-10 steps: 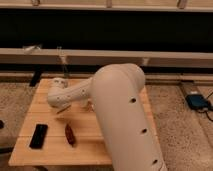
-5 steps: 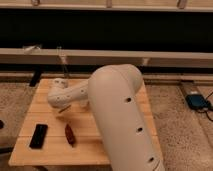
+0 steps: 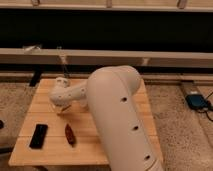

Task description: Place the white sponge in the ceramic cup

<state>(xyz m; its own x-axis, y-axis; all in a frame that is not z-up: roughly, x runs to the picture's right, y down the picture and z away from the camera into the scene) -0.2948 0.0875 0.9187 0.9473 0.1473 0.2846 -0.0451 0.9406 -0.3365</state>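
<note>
The robot's white arm point(image 3: 117, 115) filled the middle of the camera view, reaching from the lower right across a wooden table point(image 3: 37, 102) towards its left part. At the end of the rounded wrist, the gripper point(image 3: 60, 108) hung low over the tabletop, pointing down at the boards. It was tucked under the wrist housing, and whether it was spread, pressed together or pinching anything could not be told.

Neither the white sponge nor the ceramic cup could be made out; the bulk of the arm covered much of the table to the right of the gripper.

Nearer the camera than the gripper and a little to its left, a flat black rectangular object point(image 3: 38, 136) lay on the wood. Just right of that, almost straight in front of the gripper, lay a small dark red object point(image 3: 70, 134) (possibly a pepper or a similar oblong item, though the view was too soft to say). Both were apart from the gripper.

Well off to the gripper's right, on the speckled floor, sat a blue device point(image 3: 196, 101) with a cable.
</note>
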